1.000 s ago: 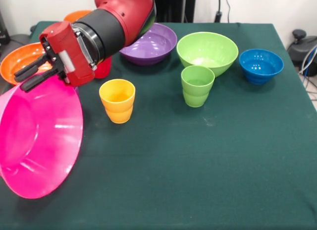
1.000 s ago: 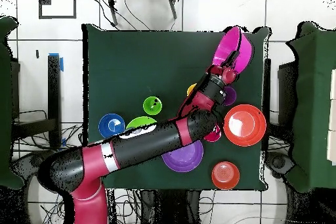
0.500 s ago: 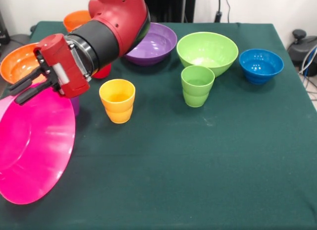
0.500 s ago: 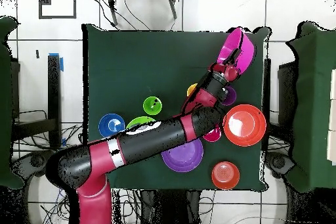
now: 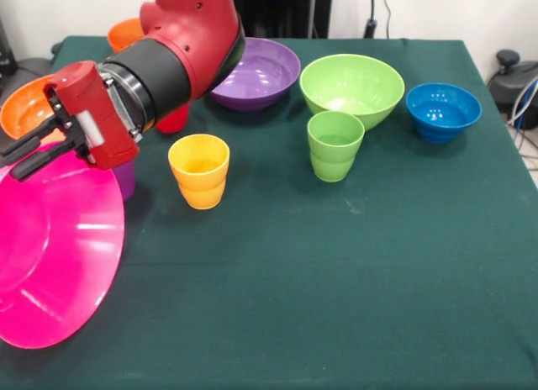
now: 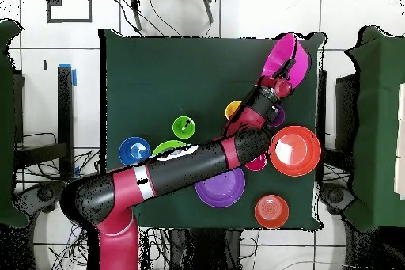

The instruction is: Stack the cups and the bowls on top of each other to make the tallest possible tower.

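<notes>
Tipping on its edge, the pink bowl could slip from my hand (pinching its rim) and knock the yellow cup off the counter.

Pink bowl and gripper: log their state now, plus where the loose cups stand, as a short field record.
pink bowl: tilted on its edge at the table corner, open side facing the camera in the front view
gripper: at the pink bowl's upper rim; closed on it, holding the bowl
yellow cup: upright, standing alone on the cloth
green cup: upright, just in front of the lime green bowl
purple cup: mostly hidden behind the pink bowl and arm
stack: none built yet
</notes>
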{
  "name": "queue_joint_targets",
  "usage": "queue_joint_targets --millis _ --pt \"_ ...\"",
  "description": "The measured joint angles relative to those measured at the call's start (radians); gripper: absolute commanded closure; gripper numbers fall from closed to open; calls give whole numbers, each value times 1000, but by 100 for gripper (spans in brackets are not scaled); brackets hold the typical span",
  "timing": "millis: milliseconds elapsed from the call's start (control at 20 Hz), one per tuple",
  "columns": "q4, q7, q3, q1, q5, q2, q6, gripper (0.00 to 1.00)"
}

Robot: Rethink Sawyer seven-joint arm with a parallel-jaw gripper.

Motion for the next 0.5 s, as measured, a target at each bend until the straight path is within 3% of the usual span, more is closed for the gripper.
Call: queue_joint_targets --millis 200,250,500 --pt "-2 0 -18 -6 45 16 0 100" --pt "-5 0 -34 -6 106 36 8 100" --pt "-9 0 -68 -4 200 74 52 100"
